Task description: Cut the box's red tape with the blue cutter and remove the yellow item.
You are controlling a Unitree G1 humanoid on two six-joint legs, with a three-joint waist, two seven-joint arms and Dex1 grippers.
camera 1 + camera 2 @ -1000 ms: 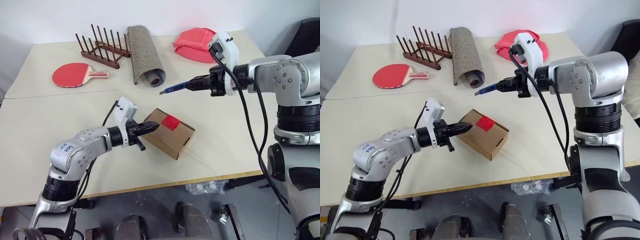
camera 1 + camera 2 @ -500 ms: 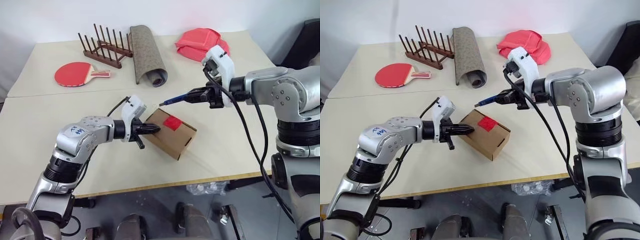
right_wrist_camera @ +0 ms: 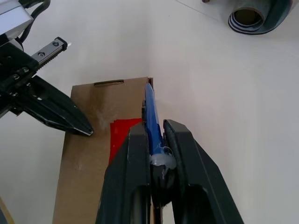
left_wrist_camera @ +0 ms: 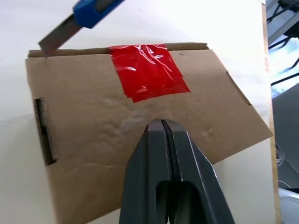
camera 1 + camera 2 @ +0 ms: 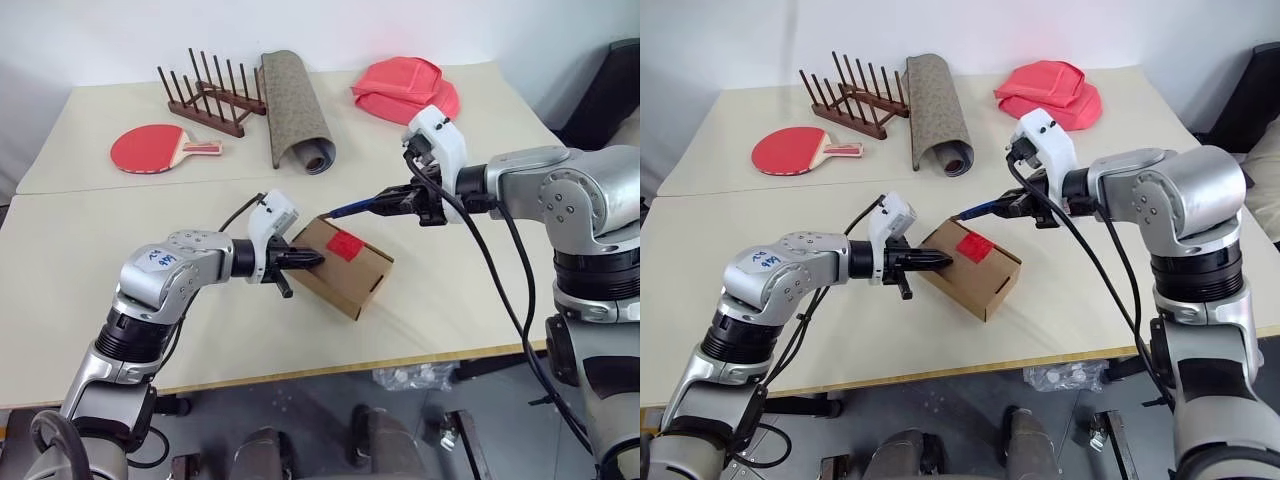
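two black end effectors: left (image 5: 318,259) shut, resting on matte corrugated box (image 5: 345,272), right (image 5: 378,203) grasping slim blue cutter (image 5: 352,209).

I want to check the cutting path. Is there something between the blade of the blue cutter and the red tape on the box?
Nothing visible blocks it. The blue cutter has its blade at the box edge, beside the red tape. The left gripper, shut, rests on the lid away from that path.

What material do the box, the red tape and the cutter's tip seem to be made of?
Box: brown corrugated cardboard, matte; its cut edges and a slot show. Red tape: probably plastic film, glossy and wrinkled, with highlights. Cutter: the blue body looks like plastic; the grey blade at its tip is likely metal.
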